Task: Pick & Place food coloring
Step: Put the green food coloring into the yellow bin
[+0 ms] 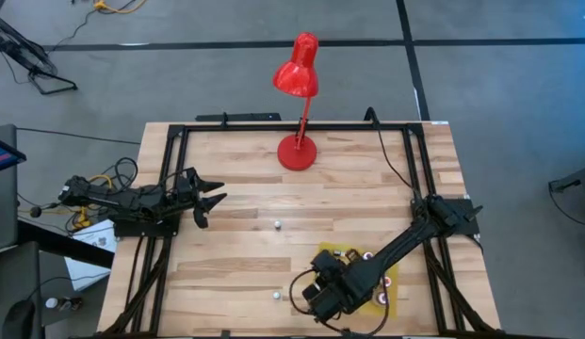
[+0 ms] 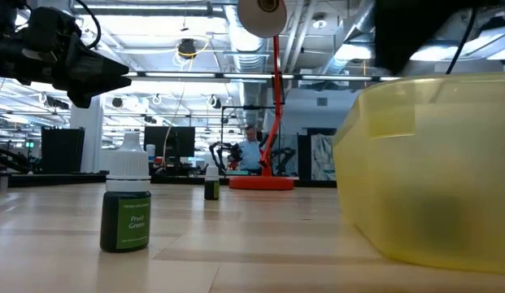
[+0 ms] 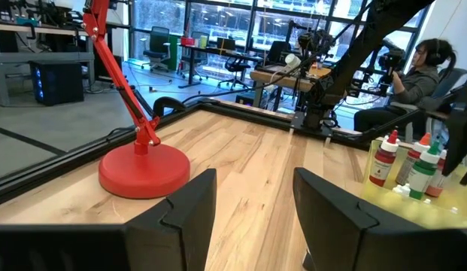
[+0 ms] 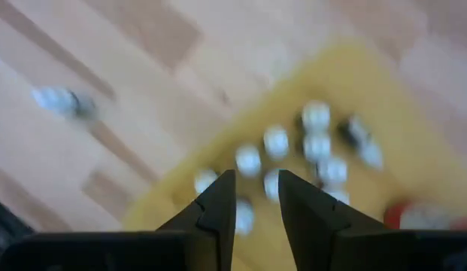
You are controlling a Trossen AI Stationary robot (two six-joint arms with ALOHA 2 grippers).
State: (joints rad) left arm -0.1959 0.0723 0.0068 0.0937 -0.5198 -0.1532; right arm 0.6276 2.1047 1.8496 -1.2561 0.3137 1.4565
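Several small food coloring bottles with white caps stand in a yellow tray at the table's near right; they also show in the left wrist view and, blurred, in the right wrist view. Two more bottles stand upright on the bare wood: a green one near the near edge and another farther off at mid-table. My right gripper hangs over the tray, fingers slightly apart, holding nothing. My left gripper is open above the table's left side.
A red desk lamp stands on its round base at the far middle of the table. A black frame runs along the table's edges. Bare wood lies between the two loose bottles and the lamp. A person sits in the room beyond.
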